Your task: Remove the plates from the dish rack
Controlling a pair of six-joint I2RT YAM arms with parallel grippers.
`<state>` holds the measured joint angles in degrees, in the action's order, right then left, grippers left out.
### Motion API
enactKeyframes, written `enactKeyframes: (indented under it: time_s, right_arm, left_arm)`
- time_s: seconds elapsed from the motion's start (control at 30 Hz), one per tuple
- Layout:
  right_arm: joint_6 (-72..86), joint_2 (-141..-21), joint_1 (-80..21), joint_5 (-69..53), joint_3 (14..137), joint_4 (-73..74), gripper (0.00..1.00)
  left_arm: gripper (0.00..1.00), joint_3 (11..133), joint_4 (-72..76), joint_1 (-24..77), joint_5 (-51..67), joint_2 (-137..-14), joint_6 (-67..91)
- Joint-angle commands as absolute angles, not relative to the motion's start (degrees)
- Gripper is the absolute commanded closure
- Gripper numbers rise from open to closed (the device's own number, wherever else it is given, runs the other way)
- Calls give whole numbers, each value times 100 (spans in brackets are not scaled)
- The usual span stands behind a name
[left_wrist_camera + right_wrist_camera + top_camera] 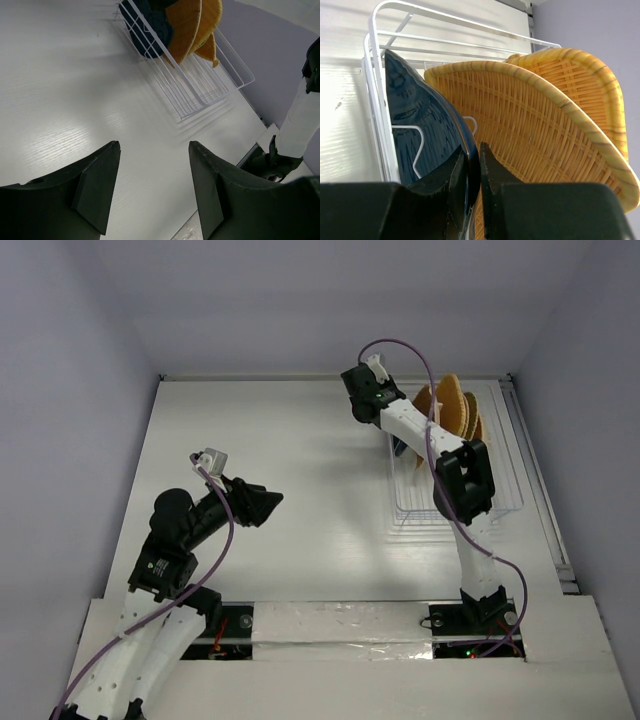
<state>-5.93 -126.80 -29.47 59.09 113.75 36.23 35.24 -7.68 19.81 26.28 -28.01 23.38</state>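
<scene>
The white wire dish rack [505, 502] stands at the right of the table. Several orange-tan woven plates [455, 405] stand on edge at its far end, with a dark blue plate [415, 115] to their left. In the right wrist view my right gripper [471, 150] has its jaws closed on the dark blue plate's rim, one finger on each face, next to a woven plate [535, 135]. My left gripper [272, 502] is open and empty over bare table, left of the rack. The left wrist view shows it [152, 145] and the rack [210, 87] beyond.
The rack's near half holds no plates. A rail [540, 490] runs along the table's right edge beside the rack. Grey walls close in on the left, back and right. My right arm [462, 480] reaches over the rack.
</scene>
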Motion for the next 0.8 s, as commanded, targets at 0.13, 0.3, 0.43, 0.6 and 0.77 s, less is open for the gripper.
enactKeyframes:
  time_s: [0.13,0.3,0.43,0.6,0.77]
  right_arm:
    - [-1405,-12077,-2988,6275,11119,2647,100]
    - [-1775,-11804,-3093,6512,10811,2172,100]
    - [-2073,-11620,-3155,6820,10547,1583,100]
    - [-2469,-11514,-3270,7188,10310,890,100]
    - [-2602,-11365,-3322,7356,10195,598,100]
  left_arm:
    - [46,3612,-624,2004,2619,-2751,2268]
    - [46,3604,-606,2004,2610,-2769,2276]
    - [46,3595,-589,2004,2619,-2786,2285]
    - [46,3595,-580,2004,2628,-2804,2285]
    - [46,3586,-589,2004,2637,-2795,2294]
